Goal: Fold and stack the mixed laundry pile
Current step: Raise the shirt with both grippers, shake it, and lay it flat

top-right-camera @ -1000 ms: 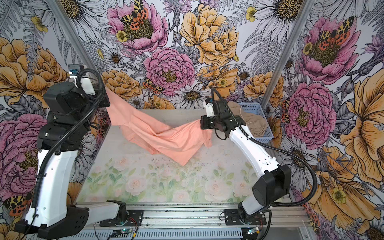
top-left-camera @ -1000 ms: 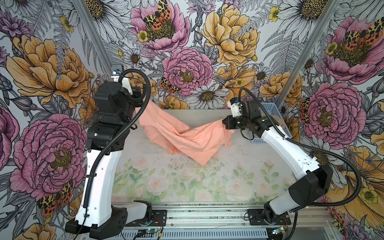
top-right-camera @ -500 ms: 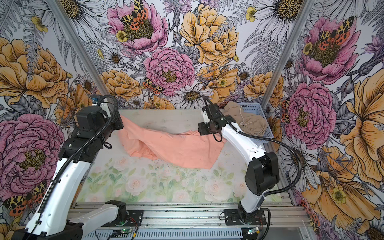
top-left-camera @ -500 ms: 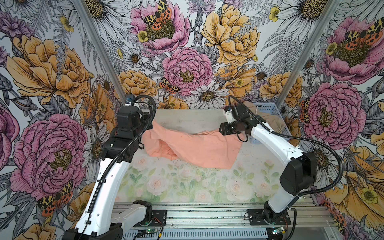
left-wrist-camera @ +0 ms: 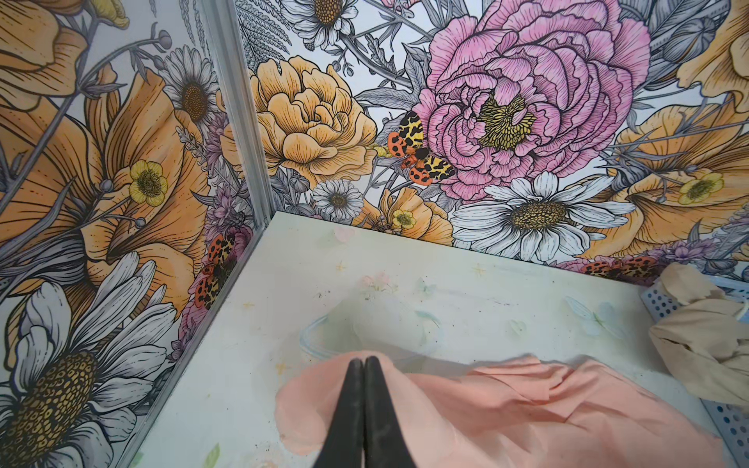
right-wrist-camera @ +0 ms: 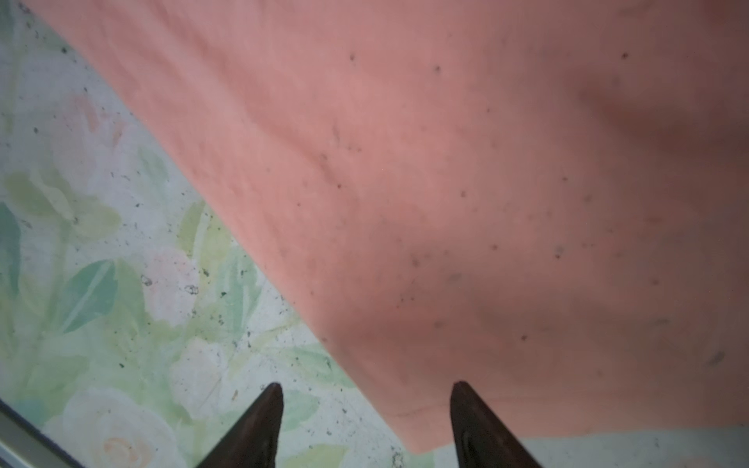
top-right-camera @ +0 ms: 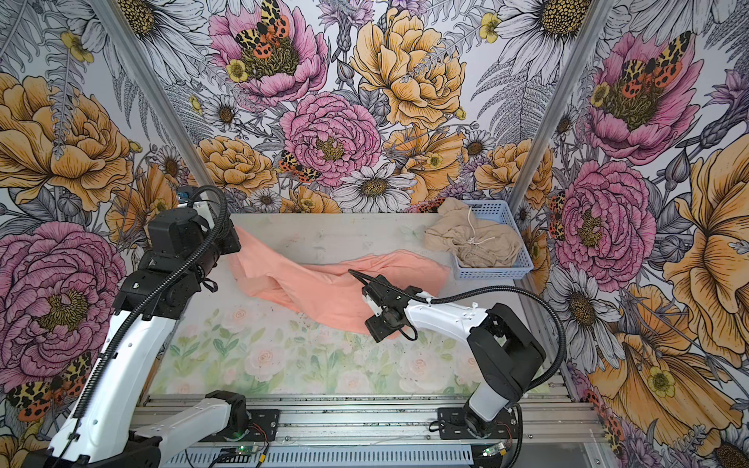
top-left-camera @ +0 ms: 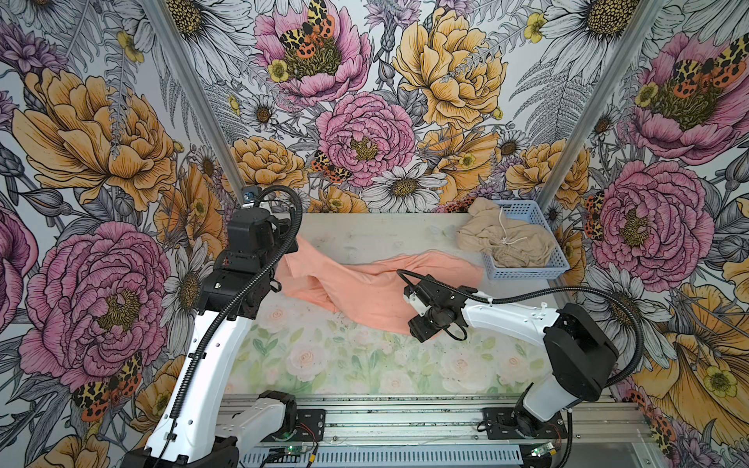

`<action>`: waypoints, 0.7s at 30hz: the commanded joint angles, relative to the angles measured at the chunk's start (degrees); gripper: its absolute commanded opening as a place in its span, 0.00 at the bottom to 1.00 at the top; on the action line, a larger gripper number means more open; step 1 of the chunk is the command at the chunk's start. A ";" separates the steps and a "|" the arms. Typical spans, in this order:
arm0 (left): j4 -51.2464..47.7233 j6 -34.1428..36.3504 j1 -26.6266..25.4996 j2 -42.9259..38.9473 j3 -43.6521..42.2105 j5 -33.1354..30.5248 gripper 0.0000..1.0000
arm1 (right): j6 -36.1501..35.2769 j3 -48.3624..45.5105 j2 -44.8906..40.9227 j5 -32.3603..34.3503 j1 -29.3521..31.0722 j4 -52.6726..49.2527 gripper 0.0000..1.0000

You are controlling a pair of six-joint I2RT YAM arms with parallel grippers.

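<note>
1. The shirt [top-left-camera: 364,283] lies rumpled across the far half of the counter [top-left-camera: 324,356], with one end lifted toward the left arm. The tan garment [top-left-camera: 506,243] slumps half in the basket [top-left-camera: 527,273] at the far right corner.
2. The left claw [left-wrist-camera: 364,360] has its fingers pressed together, pinching the shirt's edge. The right claw [right-wrist-camera: 367,387] stands apart and empty, low over the shirt's near corner, with one finger over cloth and one over bare counter.
3. Risk: the right claw straddles the very edge, so closing here could catch only a sliver of hem, which then slips out. If the left claw pulls first, the loose cloth bunches up instead of spreading.
4. Change: a second ago the shirt hung stretched in the air between both claws, the right one clamped on it. Now the right has let go and swung to the near corner, the left has dropped lower, and the cloth is down.
</note>
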 commanded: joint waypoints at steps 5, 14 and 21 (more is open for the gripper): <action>1.81 -0.15 -0.36 -0.53 1.81 -0.86 0.00 | -1.80 1.18 5.52 4.84 1.29 3.00 0.63; 1.76 1.53 -0.18 -1.35 3.13 -2.06 0.00 | 1.29 0.07 4.92 4.39 3.93 0.45 0.01; 1.81 4.17 -0.27 -3.01 9.22 -2.83 0.00 | 1.70 8.70 -16.39 6.54 2.43 -11.73 0.00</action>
